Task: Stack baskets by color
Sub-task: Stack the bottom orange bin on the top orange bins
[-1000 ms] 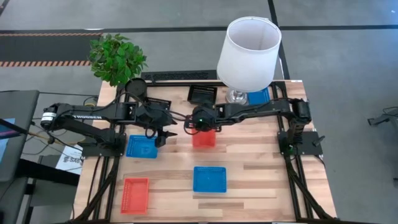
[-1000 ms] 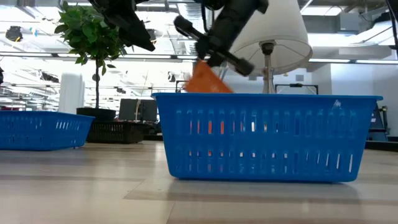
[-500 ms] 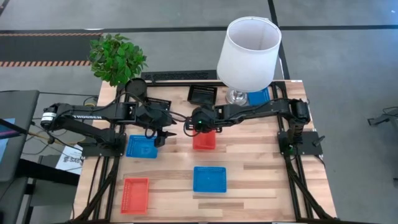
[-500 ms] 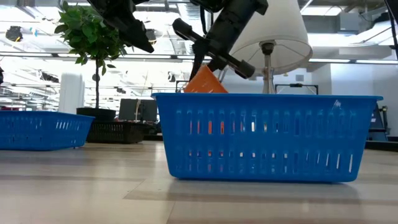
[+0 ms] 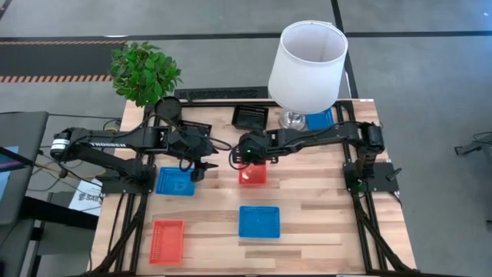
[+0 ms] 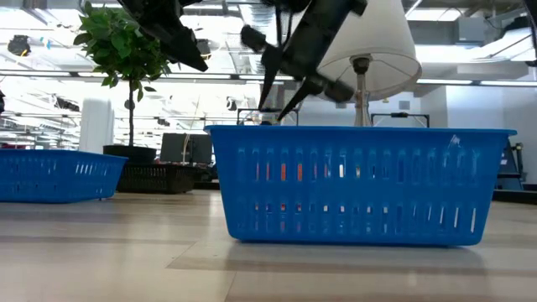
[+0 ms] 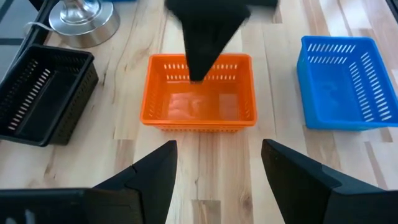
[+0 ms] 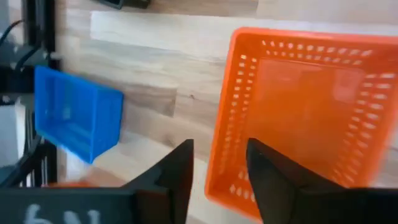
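Centre of the high view: the right claw (image 5: 246, 158) hangs just above the upper-left rim of an orange basket (image 5: 252, 172) nested in another on the table (image 5: 323, 219), fingers parted and holding nothing. The third orange basket (image 5: 167, 240) lies at the lower left, long axis running up-down in the frame (the left arm looks nearer to it). The left claw (image 5: 201, 168), also spread and empty, hovers beside a blue basket (image 5: 175, 181).

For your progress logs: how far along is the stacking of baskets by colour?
Two red-orange baskets are stacked so far. In hand: the right gripper, fingers apart, sits above that red-orange stack resting mid-table. Left: joining it with the third red-orange basket, then the blue baskets and black ones.
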### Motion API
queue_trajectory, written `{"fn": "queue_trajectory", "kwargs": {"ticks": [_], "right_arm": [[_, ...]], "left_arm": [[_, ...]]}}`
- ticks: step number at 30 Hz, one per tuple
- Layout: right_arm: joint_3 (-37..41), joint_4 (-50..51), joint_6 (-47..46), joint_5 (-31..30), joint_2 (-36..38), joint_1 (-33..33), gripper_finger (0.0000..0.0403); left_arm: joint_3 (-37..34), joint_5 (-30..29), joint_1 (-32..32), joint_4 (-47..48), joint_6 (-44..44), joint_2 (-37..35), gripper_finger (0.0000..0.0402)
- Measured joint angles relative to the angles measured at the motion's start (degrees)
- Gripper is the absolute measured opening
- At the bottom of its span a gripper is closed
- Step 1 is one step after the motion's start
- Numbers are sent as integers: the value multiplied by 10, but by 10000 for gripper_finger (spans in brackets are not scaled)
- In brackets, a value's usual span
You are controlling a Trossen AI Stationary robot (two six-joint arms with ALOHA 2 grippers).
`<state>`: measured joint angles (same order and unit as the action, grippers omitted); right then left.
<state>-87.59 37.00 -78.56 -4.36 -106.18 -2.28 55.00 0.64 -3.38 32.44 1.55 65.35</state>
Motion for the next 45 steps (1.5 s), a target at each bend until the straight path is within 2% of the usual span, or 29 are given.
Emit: {"fn": "queue_trajectory", "kwargs": {"ticks": [5,9,12,16,20,24,27,31,33,35,39,45], "right_arm": [[-1,61,72,-2,66,16,206],[-1,175,138,-1,120,42,214],[-1,253,159,-5,158,62,213],[-1,308,198,-18,201,91,207],[-1,324,244,-18,234,117,204],[-1,332,274,-27,258,129,203],[-1,336,291,-38,270,135,202],[-1,337,320,-46,280,136,198],[-1,339,337,-46,281,135,196],[-1,343,350,-46,281,134,194],[-1,348,366,-46,280,134,189],[-1,349,370,-46,280,134,181]], "left_arm": [[0,0,0,-16,-29,12,221],[0,28,0,1,-43,20,221],[0,69,0,65,-67,20,221],[0,133,16,177,-102,20,221],[0,217,83,280,-124,20,216],[0,227,191,318,-199,20,201],[0,216,279,286,-263,20,193],[0,100,376,240,-360,23,189],[0,48,402,224,-392,23,189],[0,23,415,215,-417,25,189],[0,21,434,214,-443,64,189],[0,20,454,214,-427,162,189]]}}
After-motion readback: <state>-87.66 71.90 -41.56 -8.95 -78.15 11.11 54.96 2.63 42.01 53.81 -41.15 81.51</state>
